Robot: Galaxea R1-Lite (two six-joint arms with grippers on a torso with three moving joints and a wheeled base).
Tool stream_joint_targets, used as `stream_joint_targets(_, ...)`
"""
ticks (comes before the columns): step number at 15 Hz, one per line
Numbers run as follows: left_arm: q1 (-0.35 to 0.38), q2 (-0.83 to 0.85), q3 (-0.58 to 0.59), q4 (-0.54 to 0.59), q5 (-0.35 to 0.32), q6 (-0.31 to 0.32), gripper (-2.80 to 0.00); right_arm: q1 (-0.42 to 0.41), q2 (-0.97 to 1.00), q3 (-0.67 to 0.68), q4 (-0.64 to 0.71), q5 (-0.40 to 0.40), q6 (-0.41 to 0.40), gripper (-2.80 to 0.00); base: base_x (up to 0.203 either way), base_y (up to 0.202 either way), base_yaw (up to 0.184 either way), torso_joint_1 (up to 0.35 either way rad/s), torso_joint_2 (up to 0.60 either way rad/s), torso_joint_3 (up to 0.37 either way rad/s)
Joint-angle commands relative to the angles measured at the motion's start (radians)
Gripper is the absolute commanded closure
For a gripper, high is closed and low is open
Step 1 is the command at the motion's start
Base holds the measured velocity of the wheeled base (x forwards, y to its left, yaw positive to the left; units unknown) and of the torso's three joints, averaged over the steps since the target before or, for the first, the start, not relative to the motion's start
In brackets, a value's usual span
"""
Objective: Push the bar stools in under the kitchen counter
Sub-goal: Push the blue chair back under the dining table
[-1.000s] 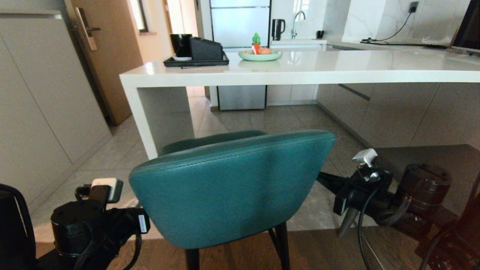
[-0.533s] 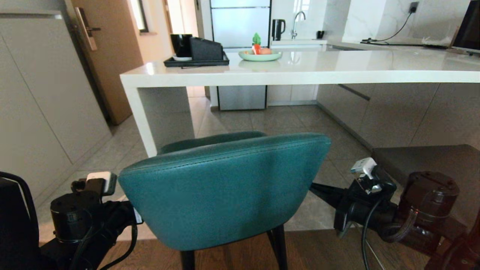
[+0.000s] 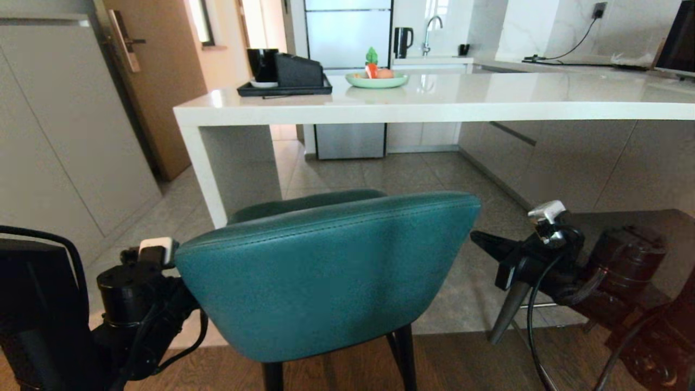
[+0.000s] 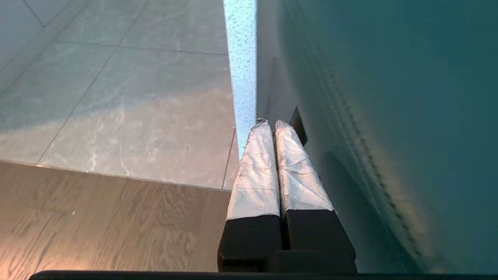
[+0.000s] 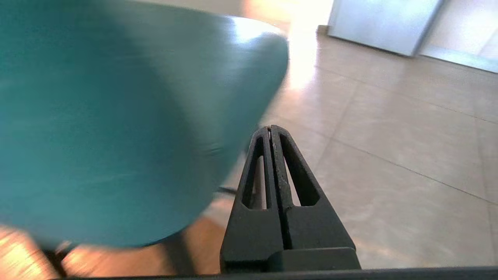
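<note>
The teal bar stool stands in front of me with its rounded back toward me, short of the white kitchen counter. My left gripper is shut and empty, lying close along the stool's left side; I cannot tell if it touches. In the head view the stool's back hides it and only the left arm shows. My right gripper is shut and empty, just right of the stool's back with a small gap. The grey stool stands at the far right, largely behind my right arm; its tapered leg shows.
The counter's white end panel stands ahead on the left, with grey wall cabinets beyond it. A black tray and a green plate sit on the counter. Tiled floor runs under the counter.
My right gripper has lifted and drawn right, off the teal stool's right edge. My left arm has come in along the stool's left side. The stool shifted slightly left.
</note>
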Motion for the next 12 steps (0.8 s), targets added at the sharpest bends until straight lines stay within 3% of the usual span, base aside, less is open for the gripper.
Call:
stream_joint_targets(1, 0.001, 0.016, -0.005, -0.009, 0.003, -0.002, 0.0, -0.01, 0.084, -0.064, -0.006, -0.003, -0.003, 0.0, 0.0, 0.0, 0.0, 0.0, 0.0, 0.0)
stream_joint_targets(6, -0.014, 0.019, -0.044, -0.009, 0.003, 0.036, 0.0, 0.059, 0.207, -0.277, -0.005, -0.049, -0.011, 0.0, 0.0, 0.0, 0.0, 0.0, 0.0, 0.0)
stream_joint_targets(9, -0.013, 0.027, -0.052, -0.009, 0.003, 0.038, 0.0, 0.091, 0.228, -0.406, 0.079, -0.051, -0.012, 0.0, 0.0, 0.0, 0.0, 0.0, 0.0, 0.0)
stream_joint_targets(12, -0.017, 0.029, -0.072, -0.009, 0.003, 0.04, 0.0, 0.166, 0.212, -0.396, 0.107, -0.052, -0.015, 0.0, 0.0, 0.0, 0.0, 0.0, 0.0, 0.0)
